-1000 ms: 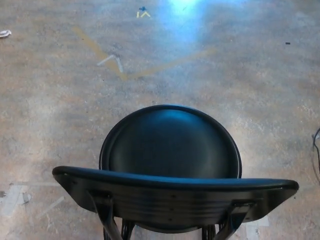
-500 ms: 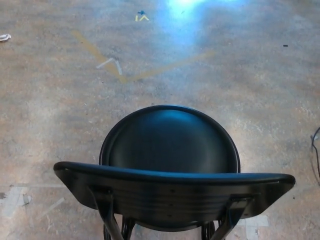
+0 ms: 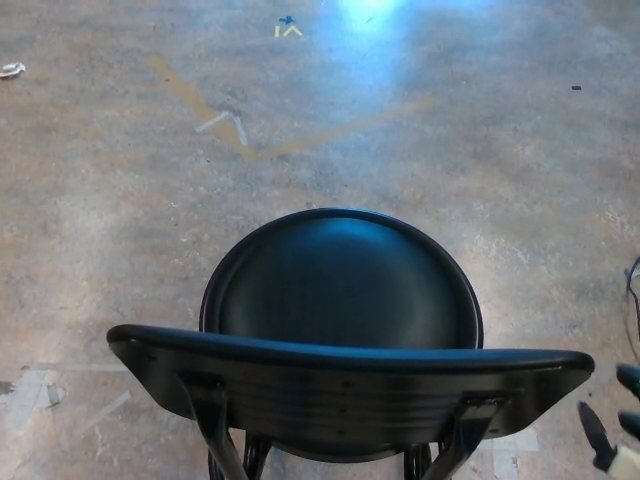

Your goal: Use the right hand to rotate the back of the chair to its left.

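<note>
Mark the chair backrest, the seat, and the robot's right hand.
black curved chair backrest (image 3: 350, 385): head view, middle of its rear face.
round black chair seat (image 3: 345, 285): head view, centre of the seat.
right hand (image 3: 618, 420): head view, bottom right corner, on a black part of the hand.

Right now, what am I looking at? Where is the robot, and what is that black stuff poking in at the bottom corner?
You are seeing through a camera on the robot's head, looking down, so the robot's body stays mostly out of the picture. In front of it stands a black chair with a round seat and a curved black backrest nearest the camera. The chair sits on a grey, scuffed concrete floor marked with bits of pale tape and a faded yellow line. The black stuff at the bottom right is the robot's right hand, with thick fingers spread apart. It holds nothing and is not touching the chair yet. The left hand does not show.
</note>
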